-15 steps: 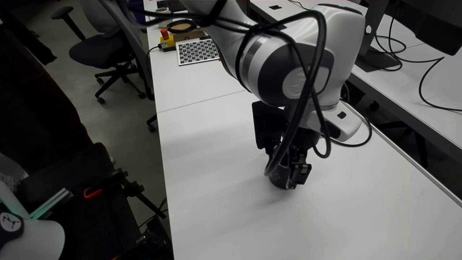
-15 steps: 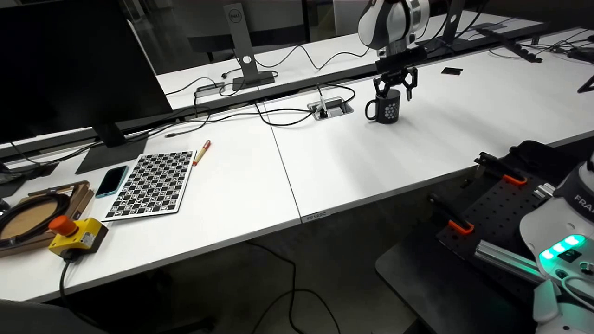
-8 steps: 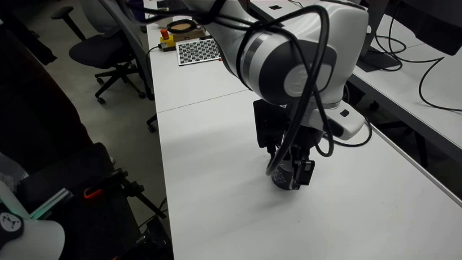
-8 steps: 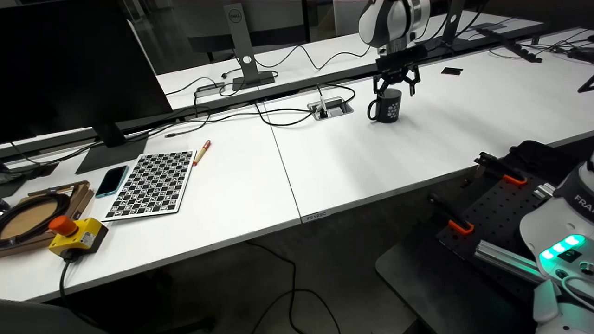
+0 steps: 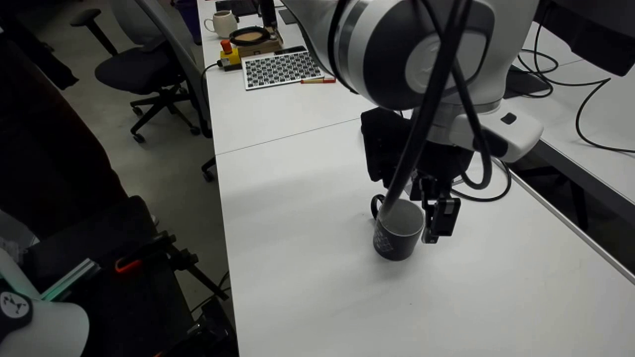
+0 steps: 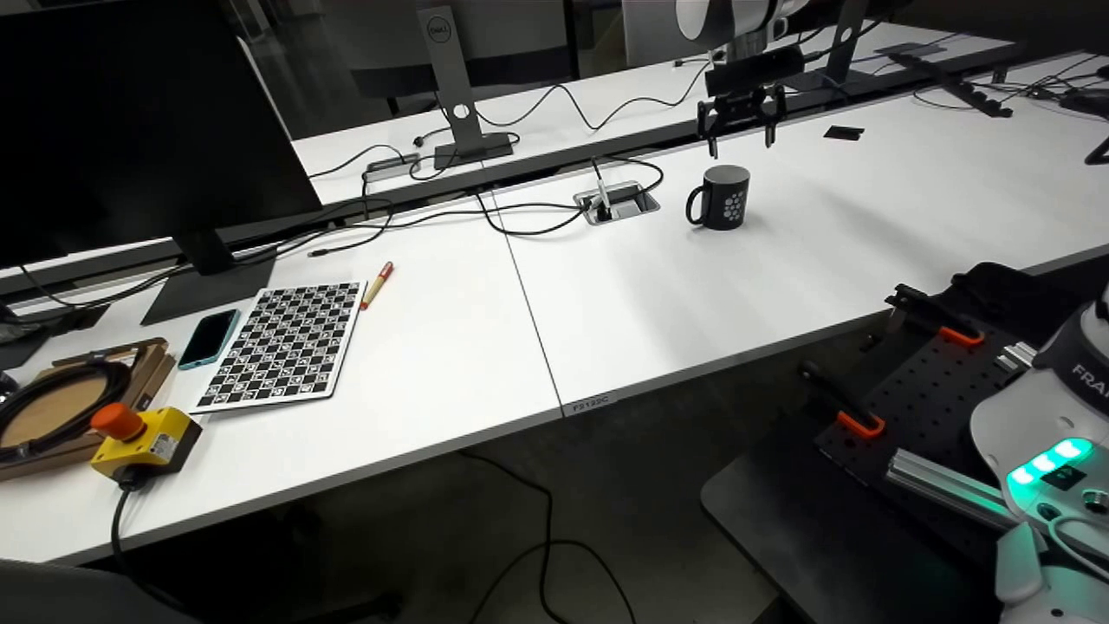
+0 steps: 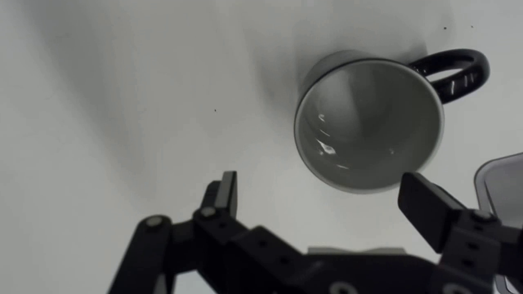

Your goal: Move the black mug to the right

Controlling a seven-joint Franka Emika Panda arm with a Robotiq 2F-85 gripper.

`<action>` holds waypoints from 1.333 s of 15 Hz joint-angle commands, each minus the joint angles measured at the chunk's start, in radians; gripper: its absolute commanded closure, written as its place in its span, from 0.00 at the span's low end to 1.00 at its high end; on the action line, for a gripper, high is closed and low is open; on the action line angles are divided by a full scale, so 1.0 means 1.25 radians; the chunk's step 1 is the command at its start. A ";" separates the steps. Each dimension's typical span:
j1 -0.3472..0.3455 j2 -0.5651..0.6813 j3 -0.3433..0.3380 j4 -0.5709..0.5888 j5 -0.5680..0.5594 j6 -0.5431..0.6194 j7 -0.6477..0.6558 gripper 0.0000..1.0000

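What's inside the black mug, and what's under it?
Inside the black mug, the wrist view shows a grey interior with glints, no object. It stands on the white table; the patch beneath its base is covered.

Table [image 6: 450, 347]: checkered board [image 6: 282, 347] lying between smartphone [image 6: 209, 339] and red-and-tan pen [image 6: 377, 285]. Yellow emergency-stop button [image 6: 147, 438] near cardboard box [image 6: 158, 368] bearing coiled black cable [image 6: 117, 381]. Monitor [image 6: 130, 130] stands farther back.

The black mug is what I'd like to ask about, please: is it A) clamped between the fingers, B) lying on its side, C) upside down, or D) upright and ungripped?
D: the black mug stands rim-up on the desk, and in an exterior view a gap shows between it and the spread fingers.
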 commanded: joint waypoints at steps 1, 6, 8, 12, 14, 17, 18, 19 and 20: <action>-0.002 -0.056 0.002 -0.037 -0.001 0.023 0.001 0.00; -0.006 -0.091 0.012 -0.067 -0.008 0.058 -0.034 0.00; -0.007 -0.110 0.018 -0.089 -0.020 0.087 -0.079 0.00; -0.033 -0.154 0.062 -0.135 -0.004 0.117 -0.248 0.00; -0.047 -0.175 0.085 -0.152 0.004 0.117 -0.334 0.00; -0.061 -0.204 0.106 -0.171 0.005 0.117 -0.425 0.00; -0.045 -0.163 0.091 -0.131 -0.009 0.102 -0.357 0.00; -0.047 -0.168 0.092 -0.133 -0.009 0.101 -0.364 0.00; -0.047 -0.168 0.092 -0.133 -0.009 0.101 -0.363 0.00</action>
